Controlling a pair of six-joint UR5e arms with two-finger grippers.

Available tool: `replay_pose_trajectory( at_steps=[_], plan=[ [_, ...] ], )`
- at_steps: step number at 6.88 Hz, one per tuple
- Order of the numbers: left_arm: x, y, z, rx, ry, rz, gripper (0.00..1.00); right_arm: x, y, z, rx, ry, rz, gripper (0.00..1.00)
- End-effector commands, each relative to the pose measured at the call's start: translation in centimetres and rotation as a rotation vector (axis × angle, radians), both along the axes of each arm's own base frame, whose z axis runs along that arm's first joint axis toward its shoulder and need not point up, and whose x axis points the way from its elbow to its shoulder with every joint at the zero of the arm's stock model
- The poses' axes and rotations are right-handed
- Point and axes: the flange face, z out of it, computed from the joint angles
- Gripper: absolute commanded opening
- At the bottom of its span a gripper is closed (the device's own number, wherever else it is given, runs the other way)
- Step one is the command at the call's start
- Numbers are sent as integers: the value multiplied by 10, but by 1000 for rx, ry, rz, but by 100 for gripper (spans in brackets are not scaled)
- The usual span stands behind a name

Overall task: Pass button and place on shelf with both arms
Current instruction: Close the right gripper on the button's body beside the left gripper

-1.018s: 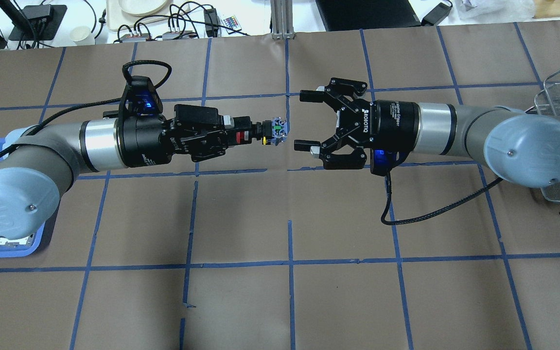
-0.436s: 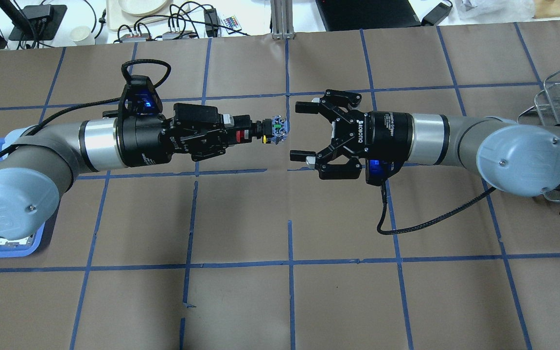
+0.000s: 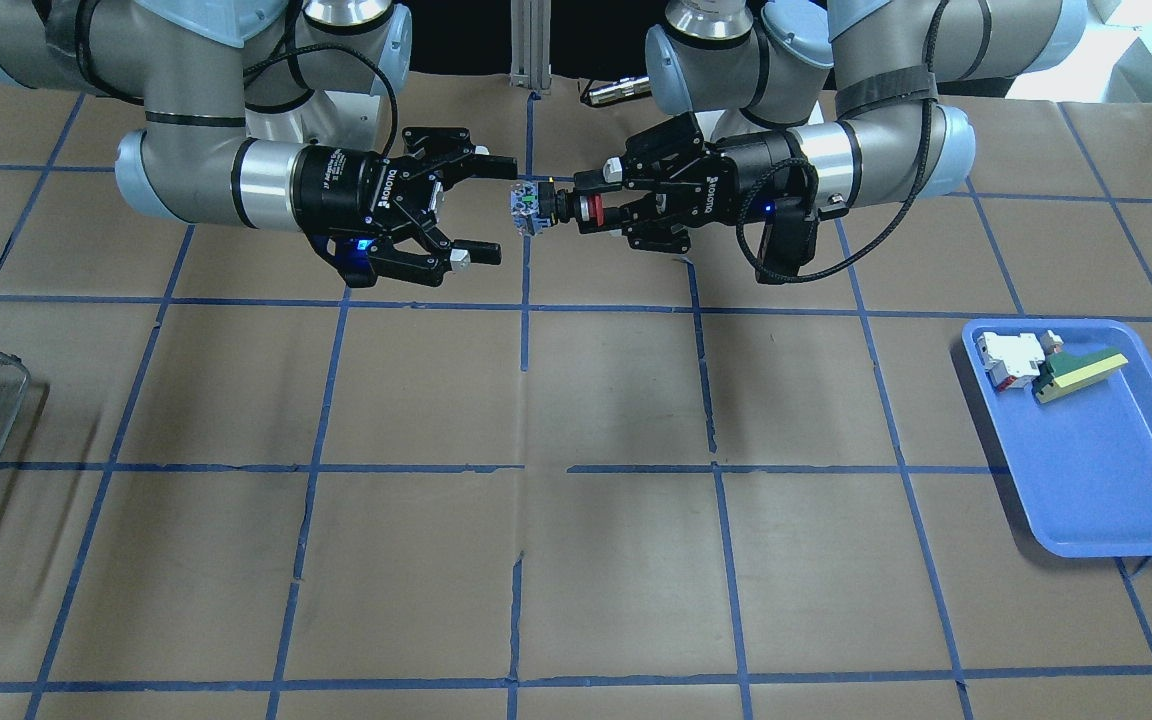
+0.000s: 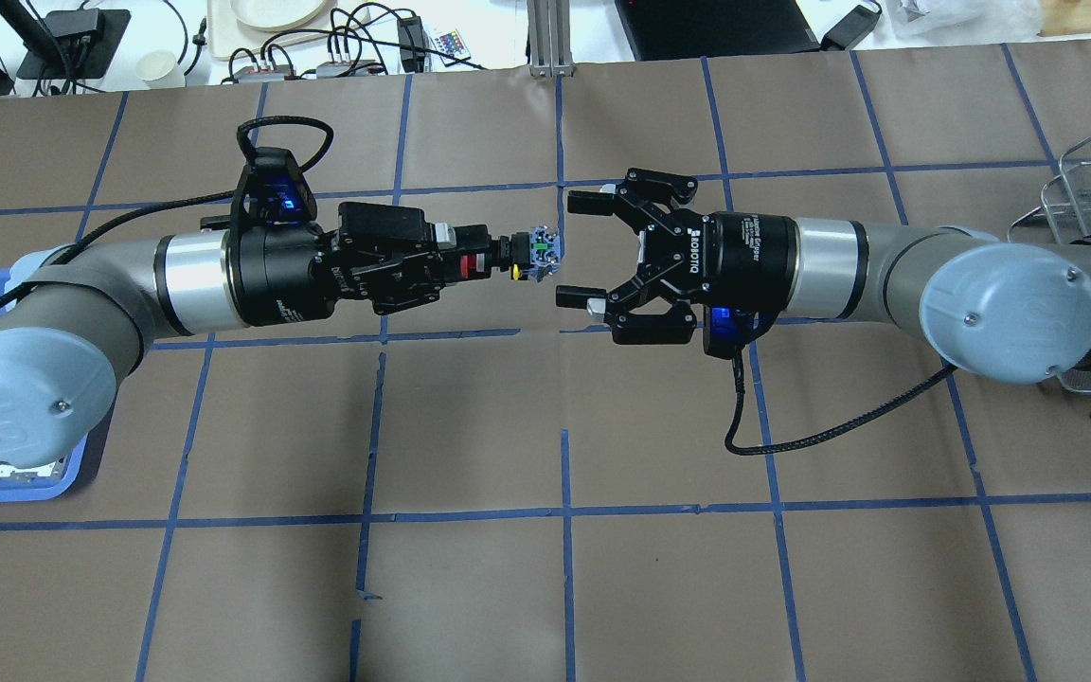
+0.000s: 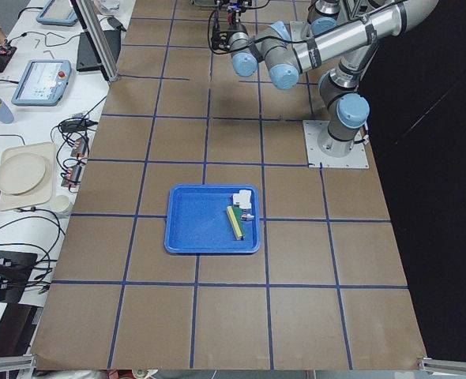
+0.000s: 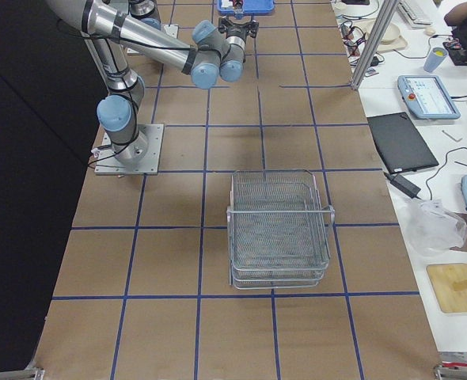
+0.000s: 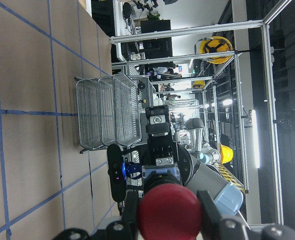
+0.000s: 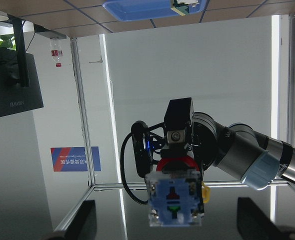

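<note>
While the left gripper [image 4: 468,261] is clenching the button [image 4: 528,253], the right gripper [image 4: 577,248] is gaping just ahead, needing to advance and clamp.

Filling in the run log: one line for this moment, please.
handover | left gripper shut on button | right gripper open, facing button | shelf empty

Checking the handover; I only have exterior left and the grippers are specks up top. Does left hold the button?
Observer: Yes. Overhead shows the left gripper shut on the red cap of the button, with the button's other end sticking out forward.
Operator: Right gripper?
Observer: The right gripper is open, its fingertips just short of the button's free end, no contact.
Operator: Shelf?
Observer: The shelf stands on the table at the robot's right end.
</note>
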Motion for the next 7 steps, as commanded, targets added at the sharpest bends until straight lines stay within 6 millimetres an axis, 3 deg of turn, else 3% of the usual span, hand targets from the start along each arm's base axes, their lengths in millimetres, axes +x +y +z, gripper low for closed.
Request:
replay_pose_trajectory(
  at_steps=[1, 5, 7],
  plan=[
    [0, 0, -1, 3, 0, -1, 9, 9, 6, -2, 8, -4, 16, 100],
    [0, 1, 0, 1, 1, 0, 9, 15, 13, -1, 15, 8, 46, 100],
    [0, 2, 2, -6, -2, 1, 9, 12, 21, 11, 32, 9, 40, 100]
  ],
)
